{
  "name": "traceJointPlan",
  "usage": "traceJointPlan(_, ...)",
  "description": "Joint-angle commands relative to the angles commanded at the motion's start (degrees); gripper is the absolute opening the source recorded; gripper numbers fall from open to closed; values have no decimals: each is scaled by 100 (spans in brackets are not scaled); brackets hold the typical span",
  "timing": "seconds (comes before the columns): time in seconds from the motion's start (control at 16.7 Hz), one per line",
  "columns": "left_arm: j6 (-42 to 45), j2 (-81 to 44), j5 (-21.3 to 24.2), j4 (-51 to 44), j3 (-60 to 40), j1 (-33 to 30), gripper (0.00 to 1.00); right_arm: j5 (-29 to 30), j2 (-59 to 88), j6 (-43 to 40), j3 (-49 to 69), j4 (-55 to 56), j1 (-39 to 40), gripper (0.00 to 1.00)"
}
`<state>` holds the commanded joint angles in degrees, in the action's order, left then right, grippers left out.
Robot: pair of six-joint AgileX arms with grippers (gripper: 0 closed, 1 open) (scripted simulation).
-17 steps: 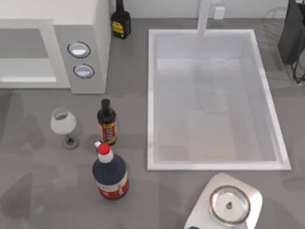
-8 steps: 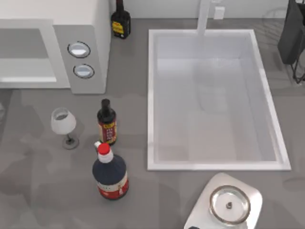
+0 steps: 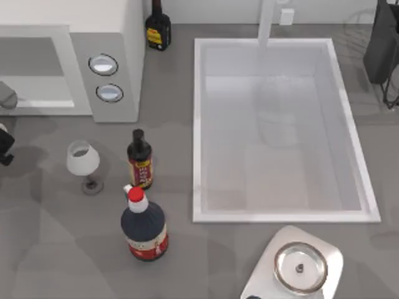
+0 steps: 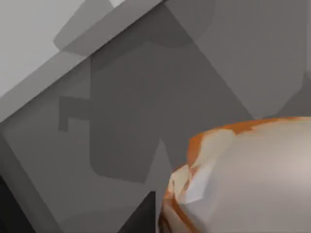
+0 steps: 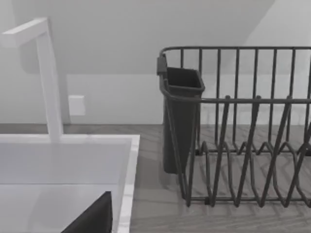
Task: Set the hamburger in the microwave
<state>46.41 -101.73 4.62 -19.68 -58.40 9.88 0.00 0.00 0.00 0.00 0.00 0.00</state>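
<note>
hamburger point(image 4: 243, 179) — close up, microwave point(image 3: 68, 59) open

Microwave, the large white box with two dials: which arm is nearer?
Left. The left arm is at the table's left edge, just before the microwave; the right gripper is far right, by the white sink and wire dish rack.

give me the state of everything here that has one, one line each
hamburger: close under the left wrist camera, above the grey counter
microwave: door open, cavity bare
wine glass: upright
slim sauce bottle: upright, capped
red-capped bottle: upright, capped
sink: holds nothing
left gripper: at the table's left edge, before the microwave
</note>
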Motion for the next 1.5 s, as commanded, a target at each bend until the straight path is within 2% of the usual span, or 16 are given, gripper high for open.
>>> traceJointPlan(0.48, -2507, -1185, 360, 4206, 392, -61, 0, 0, 0, 0, 0, 0, 0, 100)
traceJointPlan(0.78, -3723, -1690, 518, 6187, 684, -95, 0, 0, 0, 0, 0, 0, 0, 100)
traceJointPlan(1.02, -4183, -1869, 575, 6902, 803, -109, 0, 0, 0, 0, 0, 0, 0, 100)
traceJointPlan(1.5, -4193, -1934, 555, 6887, 642, -82, 0, 0, 0, 0, 0, 0, 0, 100)
